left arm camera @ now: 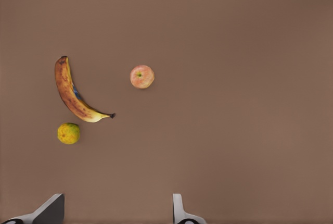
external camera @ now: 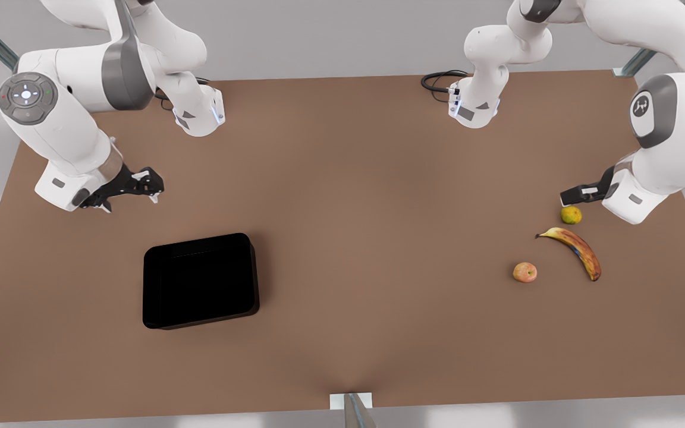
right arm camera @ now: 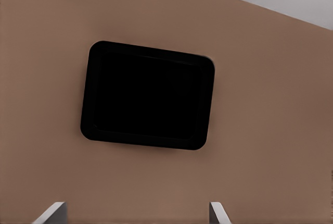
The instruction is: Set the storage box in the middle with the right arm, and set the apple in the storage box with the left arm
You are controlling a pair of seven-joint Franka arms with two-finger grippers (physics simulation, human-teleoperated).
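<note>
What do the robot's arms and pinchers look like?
Both arms are white and chunky with grey joints. The left gripper and right gripper are black with pale fingertips. A black cable coils at one base.

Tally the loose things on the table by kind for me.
Storage box: 1
Apple: 1
Banana: 1
Yellow-green fruit: 1
Total: 4, all lying apart on the table
</note>
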